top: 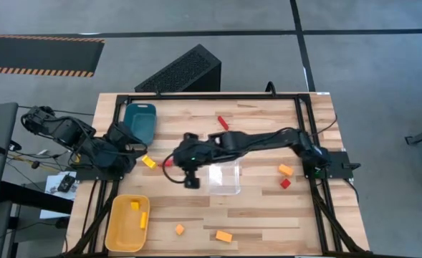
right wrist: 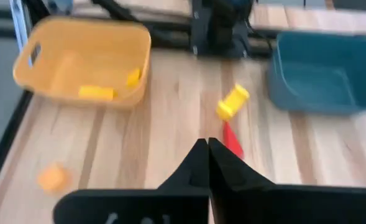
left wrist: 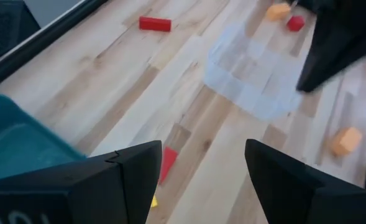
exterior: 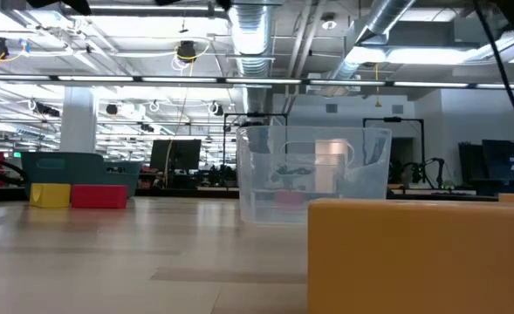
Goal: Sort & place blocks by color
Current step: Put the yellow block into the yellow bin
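Two yellow blocks (top: 139, 213) already lay in the yellow tray (top: 114, 228) at the desk's (top: 268, 222) near left corner, which suggested that tray was collecting yellow; the teal tray (top: 140, 120) at the far left looked empty. Other blocks were scattered loose: a yellow block (top: 148, 162) and a small red block (top: 168, 163) near the left arm, a red bar (top: 223, 122) toward the far edge, an orange block (top: 286, 170) and red cube (top: 285, 183) on the right, and two orange blocks (top: 223, 236) along the near edge. A clear plastic box (top: 224, 178) stood mid-desk.

The right claw (right wrist: 207, 163) reached across past the box, pinched closed and empty, poised just short of the red and yellow blocks. The left claw (left wrist: 201, 171) waited beside the teal tray, half open, holding nothing.
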Motion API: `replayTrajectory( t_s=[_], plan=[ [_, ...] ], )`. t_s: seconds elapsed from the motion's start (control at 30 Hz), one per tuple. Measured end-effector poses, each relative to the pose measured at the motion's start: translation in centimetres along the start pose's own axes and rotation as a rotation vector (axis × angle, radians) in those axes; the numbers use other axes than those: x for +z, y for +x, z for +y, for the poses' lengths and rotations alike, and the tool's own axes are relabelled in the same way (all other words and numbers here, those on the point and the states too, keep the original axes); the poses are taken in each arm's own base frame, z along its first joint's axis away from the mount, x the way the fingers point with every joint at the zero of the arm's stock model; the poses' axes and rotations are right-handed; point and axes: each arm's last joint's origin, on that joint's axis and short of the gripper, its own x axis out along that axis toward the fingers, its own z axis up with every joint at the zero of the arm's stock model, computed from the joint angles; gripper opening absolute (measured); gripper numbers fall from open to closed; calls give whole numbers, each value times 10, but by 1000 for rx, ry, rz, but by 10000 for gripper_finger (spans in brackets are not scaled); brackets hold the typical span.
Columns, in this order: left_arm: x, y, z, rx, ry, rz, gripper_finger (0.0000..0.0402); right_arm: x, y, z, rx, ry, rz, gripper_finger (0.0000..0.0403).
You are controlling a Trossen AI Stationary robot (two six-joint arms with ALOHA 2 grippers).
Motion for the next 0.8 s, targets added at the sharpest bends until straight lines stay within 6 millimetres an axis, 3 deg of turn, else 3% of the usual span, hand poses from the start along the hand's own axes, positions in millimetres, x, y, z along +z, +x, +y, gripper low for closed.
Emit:
replayTrajectory(
  t_s=[0.23,0.33,0.63,0.8],
  plan=[
    [5,6,-11,0,-36,-68,222,-35,-28,-8,-51,56,113,30],
    [6,13,-19,25,-29,-80,222,-52,-42,-7,-47,108,68,29],
    [5,46,-50,86,31,-45,222,-100,-87,17,30,218,-131,15],
    [7,64,-67,82,11,-56,222,-126,-89,30,68,269,-86,25]
  ],
)
